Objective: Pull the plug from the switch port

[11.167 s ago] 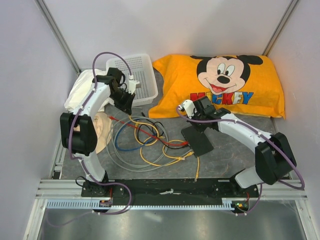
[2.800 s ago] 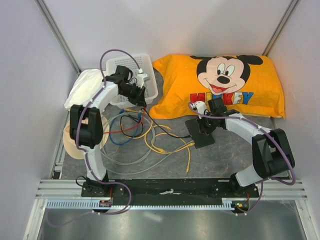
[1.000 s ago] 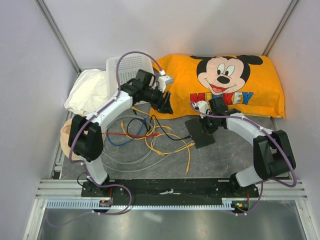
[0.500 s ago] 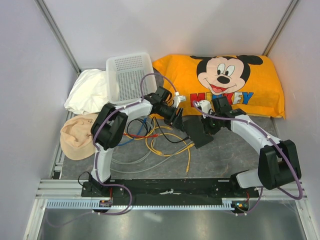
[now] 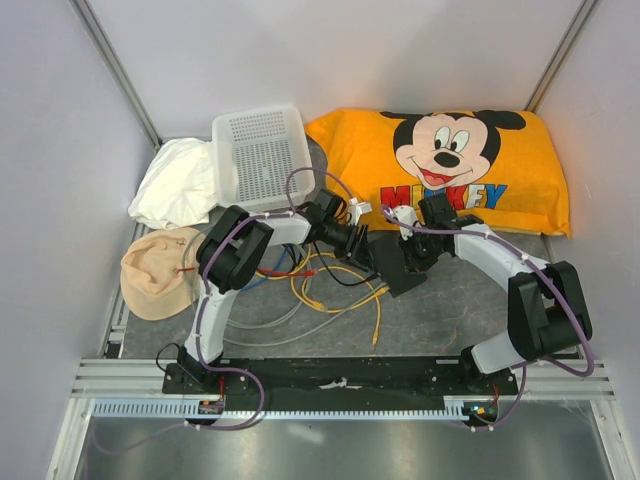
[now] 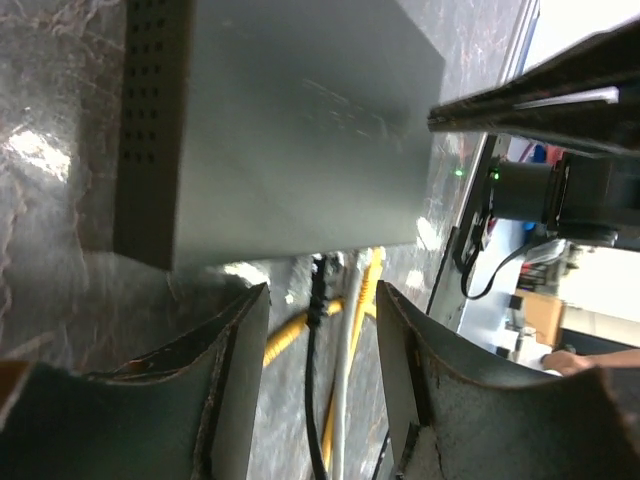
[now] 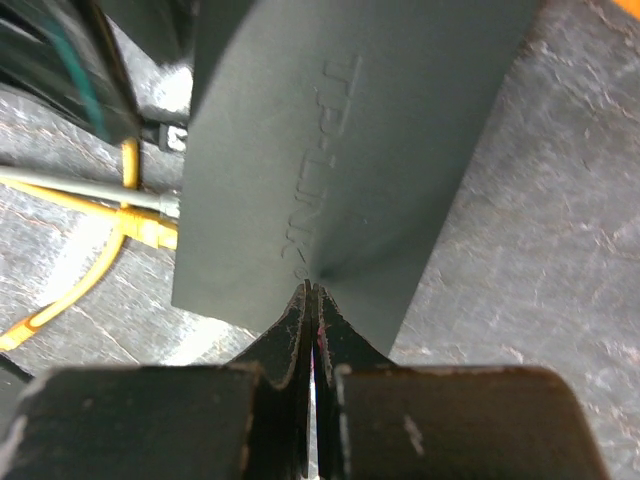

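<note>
**Left gripper open on both sides of the black plug, right gripper closed on top of the box**

The black box (image 6: 290, 130) lies flat on the grey table (image 5: 450, 320), just in front of the orange pillow (image 5: 450, 170). The right gripper (image 7: 310, 295) has its two fingers fully together. Their tips touch the top face of the box, beside the raised letters, and nothing is held between them.

The switch port (image 6: 318, 258) is in the edge of the box that faces the left gripper (image 6: 320, 300); which socket exactly, I cannot tell. Three leads go into this edge side by side: a black plug (image 6: 317, 290), a grey cable (image 6: 340, 350) and a yellow cable (image 6: 370, 285). The left gripper has its jaws about half wide. In the left wrist view the black plug is in the middle of the gap, with free space on both sides, so nothing is gripped. The grey and yellow cables also show inside this gap. Whether the fingers are already at the height of the plug, I cannot tell.
</note>
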